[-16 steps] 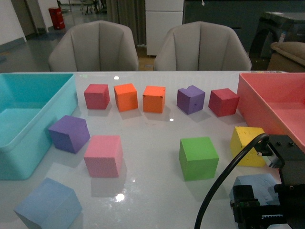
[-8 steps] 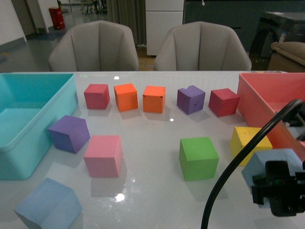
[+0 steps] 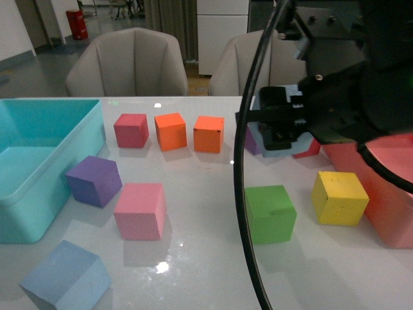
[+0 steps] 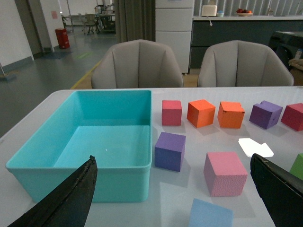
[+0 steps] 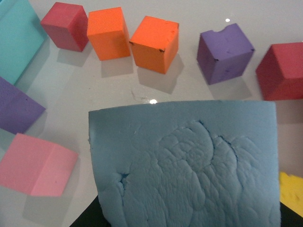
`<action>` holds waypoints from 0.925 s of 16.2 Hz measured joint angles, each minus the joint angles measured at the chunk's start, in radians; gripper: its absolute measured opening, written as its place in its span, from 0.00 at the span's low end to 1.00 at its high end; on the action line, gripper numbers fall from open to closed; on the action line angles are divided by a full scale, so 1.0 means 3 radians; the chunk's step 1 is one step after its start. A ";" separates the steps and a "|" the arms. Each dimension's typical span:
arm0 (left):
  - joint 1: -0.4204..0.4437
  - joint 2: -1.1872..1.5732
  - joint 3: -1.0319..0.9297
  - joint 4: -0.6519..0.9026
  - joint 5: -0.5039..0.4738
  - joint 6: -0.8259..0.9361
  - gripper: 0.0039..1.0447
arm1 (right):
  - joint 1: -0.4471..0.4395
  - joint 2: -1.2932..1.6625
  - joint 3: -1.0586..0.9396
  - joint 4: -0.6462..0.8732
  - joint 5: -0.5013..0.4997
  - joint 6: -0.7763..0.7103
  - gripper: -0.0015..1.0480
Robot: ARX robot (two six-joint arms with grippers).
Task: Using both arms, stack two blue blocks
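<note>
My right gripper (image 3: 282,127) is shut on one pale blue block (image 3: 265,144) and holds it in the air over the back right of the table, in front of the purple and dark red cubes. In the right wrist view this block (image 5: 189,165) fills the lower picture and hides the jaws. The other blue block (image 3: 64,281) lies at the table's front left corner, turned at an angle; it also shows in the left wrist view (image 4: 210,215). My left gripper (image 4: 173,189) is open and empty, short of the table's front edge.
A turquoise bin (image 3: 87,161) stands at the left and a pink-red bin (image 3: 387,206) at the right. Purple (image 3: 94,180), pink (image 3: 140,210), green (image 3: 270,213) and yellow (image 3: 339,197) cubes lie mid-table. Red and orange cubes line the back. A black cable (image 3: 240,213) hangs down.
My right arm has lifted the blue block from the table's front right, up and leftwards to above the back right. The other cubes have not moved.
</note>
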 joint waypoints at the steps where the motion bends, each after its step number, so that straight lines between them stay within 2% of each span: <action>1: 0.0000 0.0000 0.0000 0.0000 0.0000 0.0000 0.94 | 0.0022 0.0296 0.0351 -0.0102 -0.0048 0.0004 0.44; 6: 0.0000 0.0000 0.0000 0.0000 0.0000 0.0000 0.94 | 0.0262 0.1409 0.1612 -0.0613 -0.0125 0.0008 0.43; 9: 0.0000 0.0000 0.0000 0.0000 0.0000 0.0000 0.94 | 0.0328 0.1738 0.2007 -0.0782 -0.0261 0.0134 0.43; 15: 0.0000 0.0000 0.0000 0.0000 0.0001 0.0000 0.94 | 0.0273 0.2124 0.2508 -0.1261 -0.0245 0.0566 0.43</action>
